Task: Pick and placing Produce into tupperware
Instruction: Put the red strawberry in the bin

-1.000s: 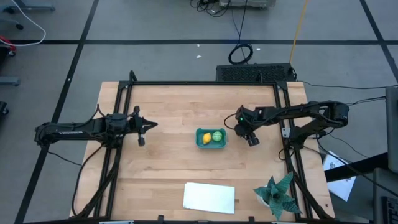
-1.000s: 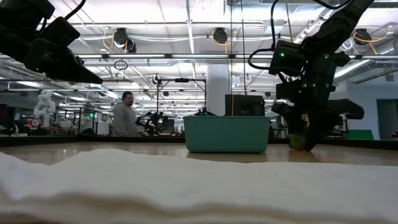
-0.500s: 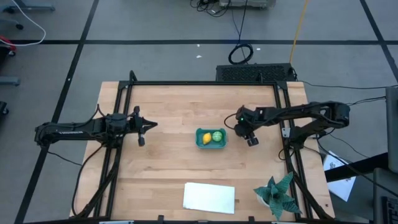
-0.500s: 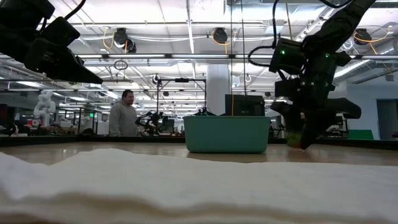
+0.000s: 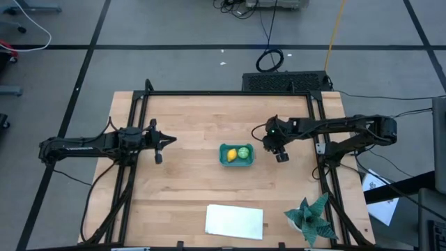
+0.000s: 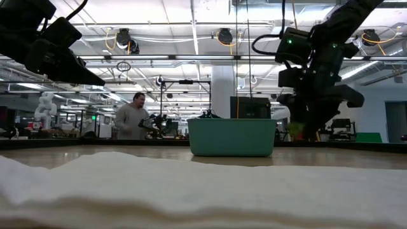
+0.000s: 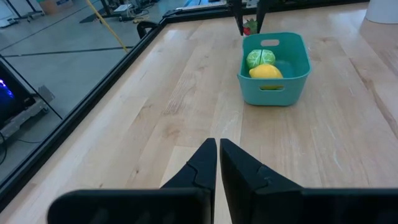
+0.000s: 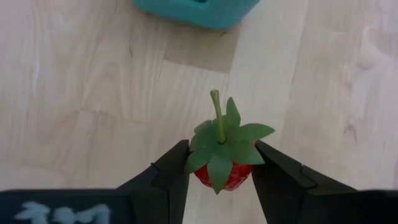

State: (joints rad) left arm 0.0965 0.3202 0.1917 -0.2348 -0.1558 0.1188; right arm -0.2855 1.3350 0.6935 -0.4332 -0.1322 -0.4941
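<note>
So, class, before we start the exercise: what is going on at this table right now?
The right gripper is shut on a red strawberry and holds it above the table, just beside the teal tub. The tub already holds a lemon and a green ball. The left gripper waits shut and empty on the other side of the table.

Produce: three pieces total. One yellow lemon, one light green ball, one red strawberry with green leaf cap.

Tupperware: one teal tub; two pieces inside it, one piece outside.

Arms: two. Grippers: two, left gripper and right gripper.

White flat rectangle: one.

Spiky teal-green plant: one.

Table: one.

Person in room beyond: one.
</note>
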